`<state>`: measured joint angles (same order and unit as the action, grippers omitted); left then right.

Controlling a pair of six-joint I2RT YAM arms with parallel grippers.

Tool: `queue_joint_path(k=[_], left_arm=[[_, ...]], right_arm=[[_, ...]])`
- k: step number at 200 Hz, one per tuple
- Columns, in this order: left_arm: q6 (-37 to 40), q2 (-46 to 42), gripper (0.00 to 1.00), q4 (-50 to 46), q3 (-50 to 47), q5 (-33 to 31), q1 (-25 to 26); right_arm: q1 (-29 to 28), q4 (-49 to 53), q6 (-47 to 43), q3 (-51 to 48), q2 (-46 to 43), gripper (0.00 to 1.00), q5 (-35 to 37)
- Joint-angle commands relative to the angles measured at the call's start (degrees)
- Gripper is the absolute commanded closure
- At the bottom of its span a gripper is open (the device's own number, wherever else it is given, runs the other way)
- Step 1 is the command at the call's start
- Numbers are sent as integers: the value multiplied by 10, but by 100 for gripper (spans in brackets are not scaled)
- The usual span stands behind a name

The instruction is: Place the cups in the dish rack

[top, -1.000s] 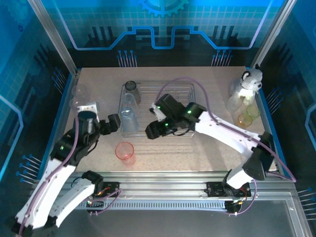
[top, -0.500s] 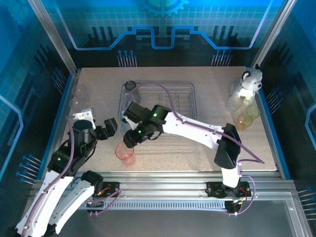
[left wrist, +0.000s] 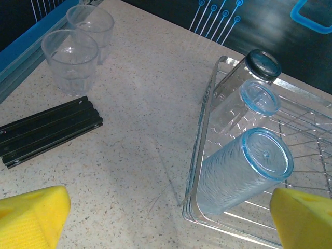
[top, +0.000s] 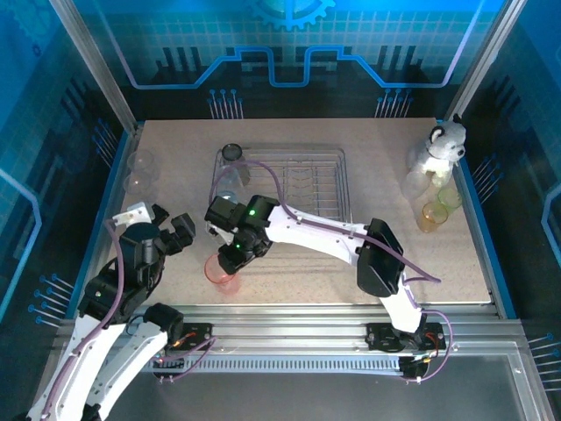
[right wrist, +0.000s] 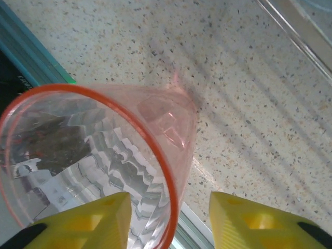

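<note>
Right wrist view: the pink-red cup (right wrist: 98, 155) stands mouth-up on the speckled counter (right wrist: 259, 104), and the right claw (right wrist: 168, 199) straddles its rim. One yellow finger is inside the mouth and the other outside, the jaws apart with a gap on each side of the wall, so nothing is pinched. From above, this cup sits near the front edge, just in front of the near-left corner of the dish rack (top: 344, 175). The left claw (left wrist: 166, 218) is spread wide and empty, hovering over the counter left of the rack. Along the rack's left side three cups stand upside down: a smoky grey cup (left wrist: 262, 65) farthest and two pale blue cups (left wrist: 244, 171) nearer. Two clear cups (left wrist: 70, 59) stand upright by the far-left edge, beside a black strip (left wrist: 46, 129). More cups cluster by the plush animal (top: 443, 145) on the right.
</note>
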<state>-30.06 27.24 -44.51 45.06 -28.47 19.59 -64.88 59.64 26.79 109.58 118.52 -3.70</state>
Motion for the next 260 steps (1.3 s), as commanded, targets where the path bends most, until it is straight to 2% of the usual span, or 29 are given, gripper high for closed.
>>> queue_joint_path(k=[1,33,71,97,135,167,200,238,260], left_arm=[[-7,-7,1,6,-9,3,-4],[-4,-4,1,18,-10,4,-5],[-4,3,1,26,-7,10,-5],[-3,10,1,34,2,14,-5],[14,15,1,72,14,54,-5],[45,19,1,128,28,158,-4],[68,31,1,210,42,315,-4],[66,124,1,247,114,507,-4],[54,169,1,261,141,585,-1]], right_arm=[[-7,27,-11,13,13,65,15],[-8,29,-9,10,9,84,29],[-6,31,-6,4,-14,100,42],[2,17,-9,-22,-55,100,30],[44,-73,-4,-137,-175,100,-24],[118,-200,24,-263,-300,100,-117],[208,-318,63,-368,-421,100,-197],[299,-419,112,-451,-538,100,-248],[345,-446,140,-480,-581,100,-264]])
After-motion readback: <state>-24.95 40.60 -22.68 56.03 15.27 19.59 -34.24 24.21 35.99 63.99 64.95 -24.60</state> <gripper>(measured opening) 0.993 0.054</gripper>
